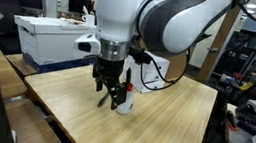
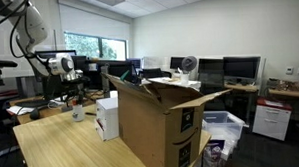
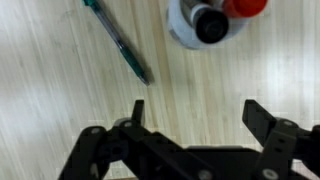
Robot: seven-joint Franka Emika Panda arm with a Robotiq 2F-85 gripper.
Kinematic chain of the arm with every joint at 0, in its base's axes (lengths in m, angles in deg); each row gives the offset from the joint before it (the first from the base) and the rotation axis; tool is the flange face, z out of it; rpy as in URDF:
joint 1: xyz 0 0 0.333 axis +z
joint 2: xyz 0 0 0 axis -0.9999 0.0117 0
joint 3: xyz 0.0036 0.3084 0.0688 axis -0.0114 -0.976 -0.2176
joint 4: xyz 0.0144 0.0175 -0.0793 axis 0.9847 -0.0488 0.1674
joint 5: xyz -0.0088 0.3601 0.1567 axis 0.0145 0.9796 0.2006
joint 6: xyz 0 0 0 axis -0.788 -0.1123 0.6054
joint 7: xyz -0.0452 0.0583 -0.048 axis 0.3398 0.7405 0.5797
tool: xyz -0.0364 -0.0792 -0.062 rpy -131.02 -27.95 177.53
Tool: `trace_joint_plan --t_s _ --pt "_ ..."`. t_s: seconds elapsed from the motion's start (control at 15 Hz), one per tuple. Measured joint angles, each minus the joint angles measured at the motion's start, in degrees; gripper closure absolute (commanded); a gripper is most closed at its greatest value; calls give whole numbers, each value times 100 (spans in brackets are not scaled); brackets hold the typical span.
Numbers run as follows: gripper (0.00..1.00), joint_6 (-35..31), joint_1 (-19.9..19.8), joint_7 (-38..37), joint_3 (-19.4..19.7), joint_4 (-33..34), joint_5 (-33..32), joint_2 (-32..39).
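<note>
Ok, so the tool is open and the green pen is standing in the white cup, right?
No. The tool is open, but the green pen lies flat on the table, apart from the white cup; the wrist view shows it.

In an exterior view: close, facing the arm (image 1: 165,21) across the tabletop (image 1: 172,118). In an exterior view: distant, past a cardboard box (image 2: 156,128). Wrist view: straight down past the jaws, near the tabletop.

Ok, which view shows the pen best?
Wrist view: the pen lies close and sharp, just beyond the open gripper. In both exterior views it is small and blurry.
</note>
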Motion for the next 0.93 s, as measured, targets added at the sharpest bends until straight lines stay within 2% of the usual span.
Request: trace_joint_plan --t_s 0.33,0.6,0.67,0.73,0.87,0.93 --pt "0 97 3 -2 145 561 -164 443" --pt "4 172 3 -2 265 907 -261 733" --pt "10 197 3 -2 286 972 -275 791" --pt "29 225 5 -2 307 1049 -289 865" --pt "35 243 9 -2 324 1130 -312 959" --pt "41 254 14 -2 329 1165 -325 999"
